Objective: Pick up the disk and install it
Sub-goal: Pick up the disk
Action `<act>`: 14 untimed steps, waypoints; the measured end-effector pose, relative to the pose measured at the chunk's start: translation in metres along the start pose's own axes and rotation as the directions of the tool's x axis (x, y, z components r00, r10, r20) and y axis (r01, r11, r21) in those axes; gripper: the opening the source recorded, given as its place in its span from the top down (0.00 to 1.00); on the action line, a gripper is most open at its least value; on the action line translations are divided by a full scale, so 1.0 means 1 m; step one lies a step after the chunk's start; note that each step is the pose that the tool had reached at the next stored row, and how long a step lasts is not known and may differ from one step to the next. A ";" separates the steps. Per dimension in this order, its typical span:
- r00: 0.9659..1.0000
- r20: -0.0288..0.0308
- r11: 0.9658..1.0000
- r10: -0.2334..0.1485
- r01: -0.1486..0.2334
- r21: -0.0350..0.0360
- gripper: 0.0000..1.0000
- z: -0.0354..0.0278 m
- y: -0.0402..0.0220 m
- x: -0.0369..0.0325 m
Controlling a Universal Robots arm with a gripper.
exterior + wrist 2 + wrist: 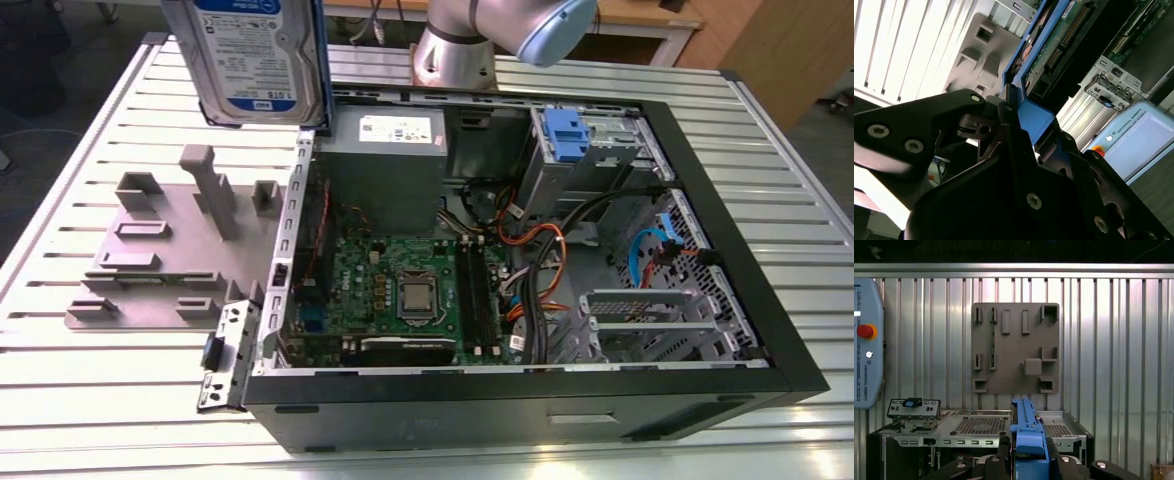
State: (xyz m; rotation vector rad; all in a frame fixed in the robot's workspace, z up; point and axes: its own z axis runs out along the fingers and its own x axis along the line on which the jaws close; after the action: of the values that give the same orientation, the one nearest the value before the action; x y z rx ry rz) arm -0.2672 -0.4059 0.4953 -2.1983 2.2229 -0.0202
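Since the gripper (1029,452) has its jaws clamped on the disk (260,60) at its blue end tab, pick looks done. Disk hangs vertical above the open computer case (747,300), well apart from the case's drive bay (614,150). Install not done; probably needs rails squared to that bay.

Disk (254,60) is up in the air, label facing the camera, near the grey plate (160,260). Open computer case (534,400) sits right beside that plate on the slatted table (80,400).
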 end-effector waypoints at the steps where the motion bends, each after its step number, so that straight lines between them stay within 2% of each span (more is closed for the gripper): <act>1: 1.000 0.000 1.000 0.000 0.000 0.000 0.64 0.0000 -0.0004 0.0000; 14: 1.000 0.000 1.000 0.000 0.000 0.000 0.64 0.0001 -0.0070 -0.0001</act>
State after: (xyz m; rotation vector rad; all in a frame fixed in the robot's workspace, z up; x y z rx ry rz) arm -0.2602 -0.4059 0.4954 -2.1984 2.2230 -0.0202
